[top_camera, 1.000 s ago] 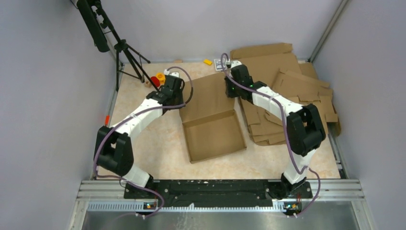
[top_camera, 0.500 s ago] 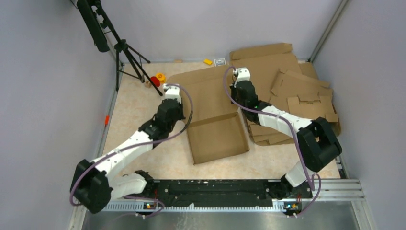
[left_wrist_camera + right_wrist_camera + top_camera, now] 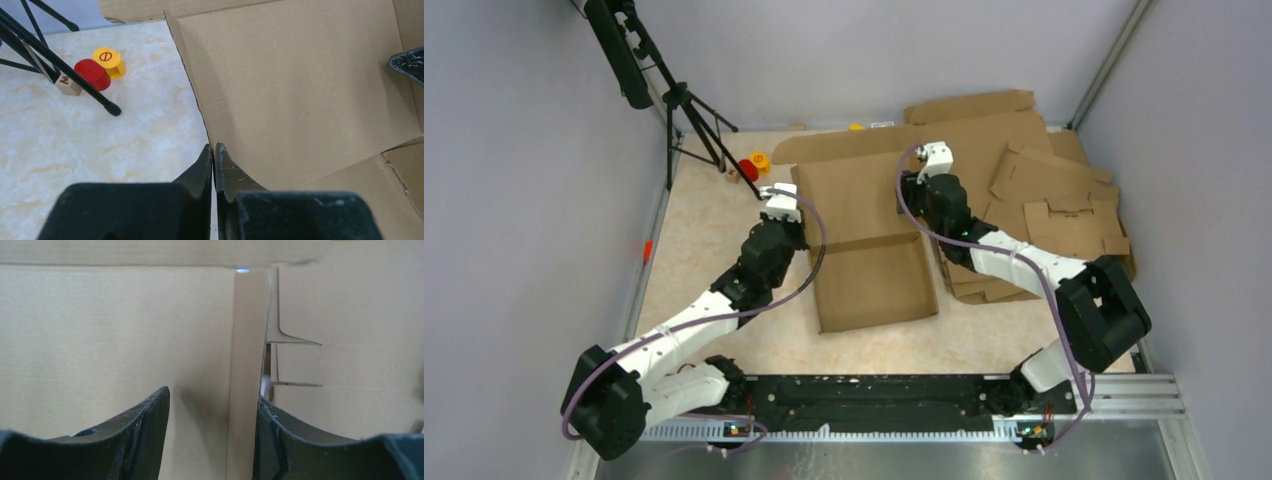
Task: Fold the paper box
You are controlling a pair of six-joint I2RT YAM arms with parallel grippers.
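Note:
The paper box [image 3: 869,280] lies mid-table, an open brown tray with raised walls and a large lid panel [image 3: 849,195] reaching away from me. My left gripper [image 3: 786,207] is at the panel's left edge. In the left wrist view it [image 3: 214,148] is shut on that thin cardboard edge. My right gripper [image 3: 914,192] is at the panel's right edge. In the right wrist view it [image 3: 212,405] is open, its jaws on either side of an upright side flap [image 3: 247,355], the right finger [image 3: 285,435] close against the flap.
A pile of other brown cardboard blanks [image 3: 1044,200] lies right of the box and against the back wall. A black tripod [image 3: 674,100] stands at the back left, with red [image 3: 92,74] and yellow [image 3: 110,60] pieces and a wooden block [image 3: 68,85] beside its leg.
Both grippers have moved nearer along the lid panel's side edges. The left arm has risen and stretched out. The panel's far flap has come into view at the back.

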